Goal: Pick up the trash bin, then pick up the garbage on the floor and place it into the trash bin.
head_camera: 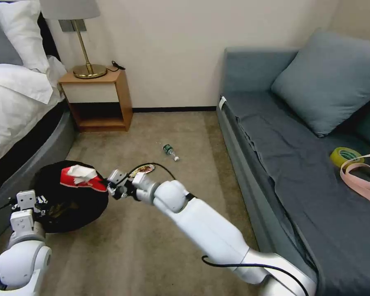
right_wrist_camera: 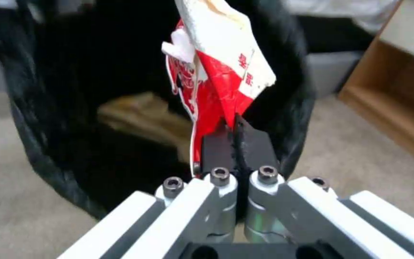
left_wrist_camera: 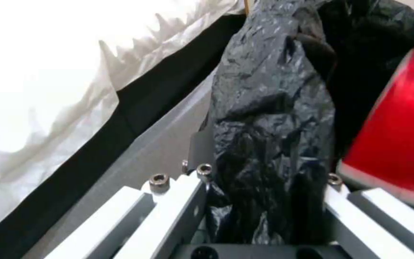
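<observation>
Holding wrapper [right_wrist_camera: 216,72] over bin [head_camera: 70,205], apparently.

I saw a beige carpet floor [head_camera: 152,246] w/ a plain cream wall [head_camera: 172,49] behind and dark baseboard. A bed [head_camera: 12,94] w/ white linen stood on my left, a wooden nightstand [head_camera: 98,98] w/ a brass lamp [head_camera: 84,41] beside it, and a grey-blue sofa [head_camera: 283,164] w/ a cushion [head_camera: 329,78] on the right.

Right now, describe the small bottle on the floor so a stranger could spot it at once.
Look at the strip of beige carpet between the wooden nightstand and the grey sofa. The bottle lies on its side there, alone, nearer the wall than the trash bin. It is small and clear with a green label, unlike the shiny wrapper by the right arm.
</observation>
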Motion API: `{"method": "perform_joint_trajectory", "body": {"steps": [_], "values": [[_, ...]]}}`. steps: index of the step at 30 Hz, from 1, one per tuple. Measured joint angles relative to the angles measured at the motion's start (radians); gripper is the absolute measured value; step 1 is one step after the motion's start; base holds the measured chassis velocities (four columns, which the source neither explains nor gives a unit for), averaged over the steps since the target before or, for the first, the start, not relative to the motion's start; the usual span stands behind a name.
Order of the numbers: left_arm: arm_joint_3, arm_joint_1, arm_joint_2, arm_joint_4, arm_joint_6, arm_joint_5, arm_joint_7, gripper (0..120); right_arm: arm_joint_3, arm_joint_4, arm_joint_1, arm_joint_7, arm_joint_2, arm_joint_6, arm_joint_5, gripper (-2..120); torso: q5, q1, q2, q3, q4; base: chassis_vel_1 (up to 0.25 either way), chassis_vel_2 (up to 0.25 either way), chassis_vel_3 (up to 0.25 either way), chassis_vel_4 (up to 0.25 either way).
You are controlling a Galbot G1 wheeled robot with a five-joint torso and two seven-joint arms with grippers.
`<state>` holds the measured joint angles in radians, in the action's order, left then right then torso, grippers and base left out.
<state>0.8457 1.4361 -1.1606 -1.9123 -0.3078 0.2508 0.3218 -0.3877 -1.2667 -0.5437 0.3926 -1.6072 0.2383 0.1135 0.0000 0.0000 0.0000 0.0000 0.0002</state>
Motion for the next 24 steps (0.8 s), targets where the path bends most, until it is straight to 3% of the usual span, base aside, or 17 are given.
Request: {"method": "perform_joint_trajectory", "body": {"steps": [9,24], "values": [[-0.013,0.003,-0.011,-0.016,-0.004,0.001,0.000,4,-0.052,0.045,-0.004,-0.046,0.000,-0.007,-0.008,0,0.0000,0.000,0.000,0.000,-0.0002,0.000,0.000,0.000,0.000],[-0.027,-0.009,-0.025,-0.014,-0.006,-0.002,0.006,4,-0.050,0.012,-0.010,-0.141,-0.002,-0.005,0.049,51,0.0000,0.000,0.000,0.000,-0.0002,0.000,0.000,0.000,0.000]]}}
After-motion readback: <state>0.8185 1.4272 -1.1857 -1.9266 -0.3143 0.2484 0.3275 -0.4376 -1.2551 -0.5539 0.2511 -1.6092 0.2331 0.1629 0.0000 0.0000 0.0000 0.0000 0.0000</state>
